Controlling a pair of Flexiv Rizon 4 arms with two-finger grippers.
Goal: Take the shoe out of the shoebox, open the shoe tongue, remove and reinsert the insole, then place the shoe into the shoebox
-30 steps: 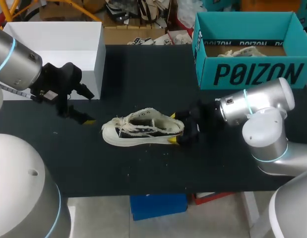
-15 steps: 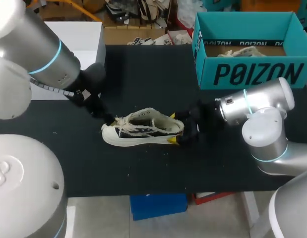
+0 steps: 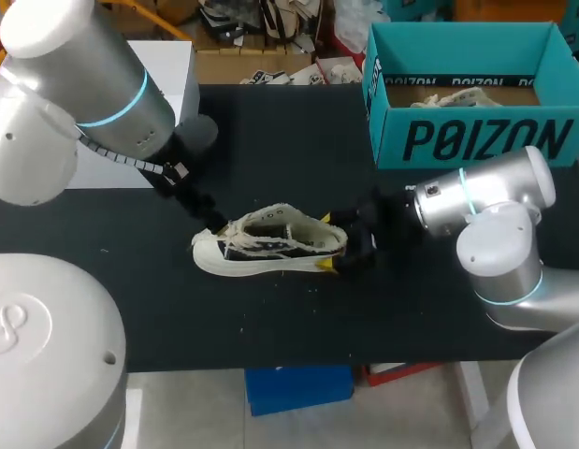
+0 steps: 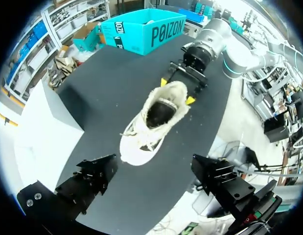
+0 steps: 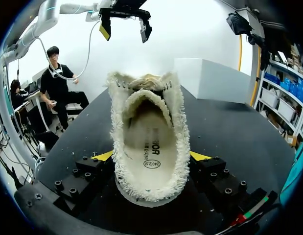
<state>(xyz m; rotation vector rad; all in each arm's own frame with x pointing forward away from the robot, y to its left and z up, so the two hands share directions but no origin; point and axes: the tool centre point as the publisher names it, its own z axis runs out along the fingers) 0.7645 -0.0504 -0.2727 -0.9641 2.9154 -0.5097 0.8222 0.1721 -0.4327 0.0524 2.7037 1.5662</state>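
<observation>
A cream low-top shoe point(image 3: 270, 245) with frayed edges lies on its sole in the middle of the black table point(image 3: 270, 140), toe to the left. My right gripper point(image 3: 334, 243) is shut on its heel, one yellow tip on each side. From the right wrist the shoe point(image 5: 149, 142) fills the space between the fingers, its insole point(image 5: 150, 149) lying inside. My left gripper point(image 3: 208, 221) hangs open just above and left of the toe, touching nothing. Seen from the left wrist, the shoe point(image 4: 153, 122) is ahead of the wide-spread fingers point(image 4: 92, 178), with the right gripper point(image 4: 177, 90) at its heel.
A teal shoebox point(image 3: 471, 140) stands open at the back right with the other cream shoe inside. A white box point(image 3: 130, 94) sits at the back left, close behind my left arm. Bare table lies in front of the shoe.
My left arm has swung in from the table's left side to just above the shoe's toe, its gripper still open. The right arm and the shoe have stayed put.
</observation>
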